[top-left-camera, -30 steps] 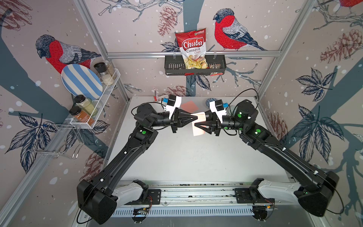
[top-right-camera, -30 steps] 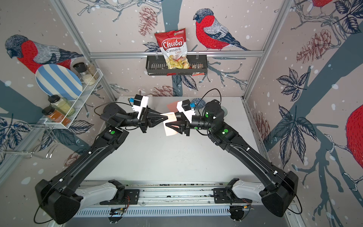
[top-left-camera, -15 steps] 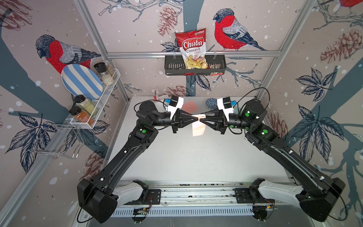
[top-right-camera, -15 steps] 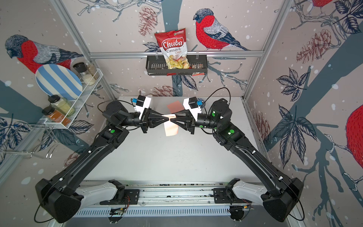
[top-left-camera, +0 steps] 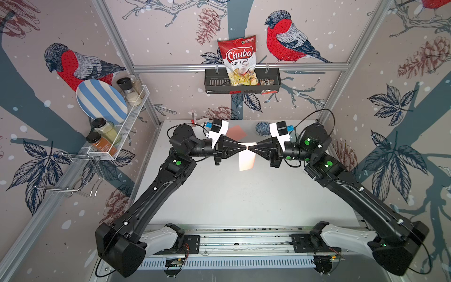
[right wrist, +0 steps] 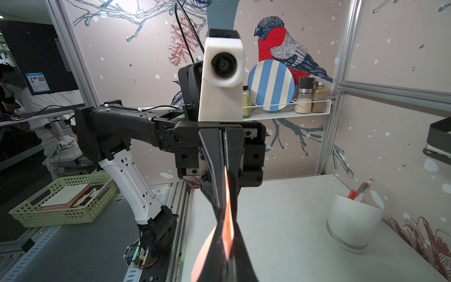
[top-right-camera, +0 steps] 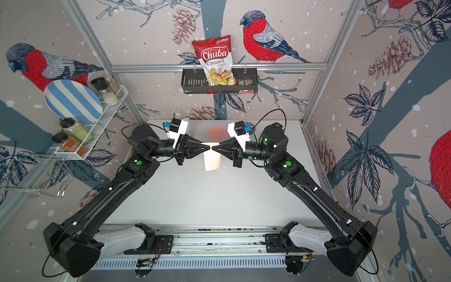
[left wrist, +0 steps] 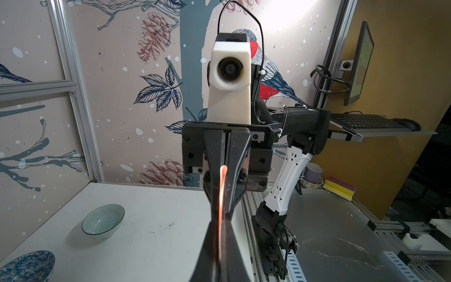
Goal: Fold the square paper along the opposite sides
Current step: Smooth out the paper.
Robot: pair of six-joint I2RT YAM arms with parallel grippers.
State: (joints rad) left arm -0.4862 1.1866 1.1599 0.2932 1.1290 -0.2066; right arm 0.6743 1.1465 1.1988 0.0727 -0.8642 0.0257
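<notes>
Grey table [top-left-camera: 244, 195] beneath everything, plain in both top views. Above it, black left arm [top-left-camera: 156, 193] and right arm [top-left-camera: 361, 195], reaching from the near rail toward the far middle and bent inward to face each other. Left tool [top-left-camera: 244, 147] and right tool [top-left-camera: 250, 147] level, tip to tip, all but touching, well clear of the table surface. Both pinched fully closed, jaws pressed together on the upper edge of the paper [top-left-camera: 247, 160], near the middle of that edge. Paper in the air over the far middle of the table, hanging down from the double grip, lower edge free, pale pink-orange under the glare; one layer or two, impossible to tell. From the left wrist, seen edge-on as a thin orange line [left wrist: 220, 210] between the closed fingers; from the right wrist, an orange strip [right wrist: 228, 219] caught the same way, a loose corner drooping below. Behind the tools, flat on the table, a separate orange sheet [top-left-camera: 236, 131]. Just beside it, near the back wall, a blue patterned bowl [top-left-camera: 261, 128]. At a far corner, a white cup [right wrist: 351, 219].
</notes>
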